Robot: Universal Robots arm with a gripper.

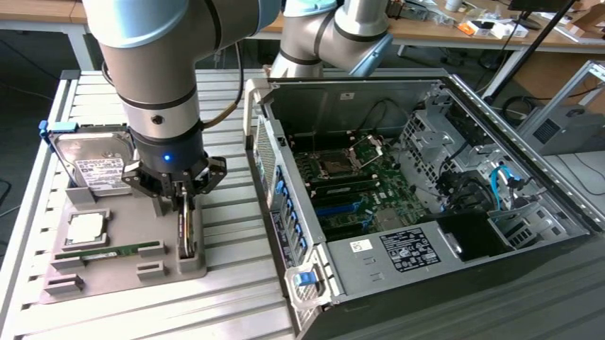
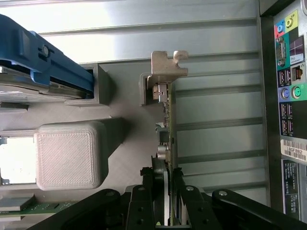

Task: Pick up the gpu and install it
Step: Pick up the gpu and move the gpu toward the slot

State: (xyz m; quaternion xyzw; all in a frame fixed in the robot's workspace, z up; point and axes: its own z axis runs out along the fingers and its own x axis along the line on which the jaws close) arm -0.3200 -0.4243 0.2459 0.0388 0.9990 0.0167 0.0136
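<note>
You are at pick-up: your tool (image 2: 164,176) clamps the gpu (image 2: 169,120) standing in its holder (image 2: 132,148); lifting calls for a straight pull.

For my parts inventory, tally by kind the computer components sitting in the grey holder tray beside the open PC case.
hard drive: 1
processor chip: 1
RAM stick: 1
gpu: 1
Total: 4
</note>
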